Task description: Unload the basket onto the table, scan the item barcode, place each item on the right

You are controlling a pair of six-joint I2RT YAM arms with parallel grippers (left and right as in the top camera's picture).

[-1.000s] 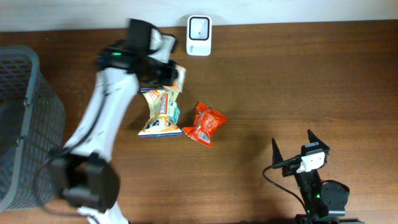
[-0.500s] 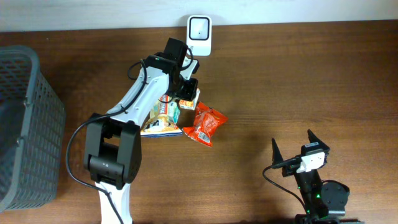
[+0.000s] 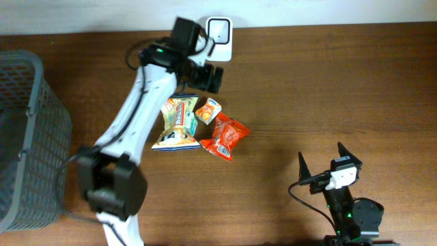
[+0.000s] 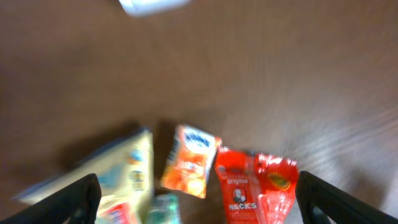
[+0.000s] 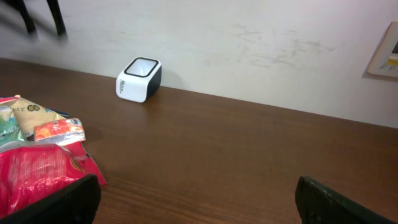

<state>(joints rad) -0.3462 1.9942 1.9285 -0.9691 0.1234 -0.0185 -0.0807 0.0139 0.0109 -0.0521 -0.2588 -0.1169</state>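
Brown wood forms the table (image 3: 341, 82) on which all items are shown. The white barcode scanner (image 3: 218, 29) is placed at the far edge, window up. The left gripper (image 3: 209, 76) is held just in front of the scanner and above the table; in the left wrist view its fingers (image 4: 78, 196) are seen spread fully apart, with nothing between them. The small orange packet (image 3: 208, 110) is seen lying flat on the table below that gripper and apart from it, between the scanner and the other snacks. A yellow snack bag (image 3: 177, 123) is found just beside it on the basket side, and a red packet (image 3: 225, 135) lies against its near corner. The left wrist view is blurred, so print on the packets cannot be read fully. A grey mesh basket (image 3: 27, 137) is located at the left edge of the table. The right gripper (image 3: 321, 160) is parked at the near edge, well apart from the snacks, with its jaws wide and empty.
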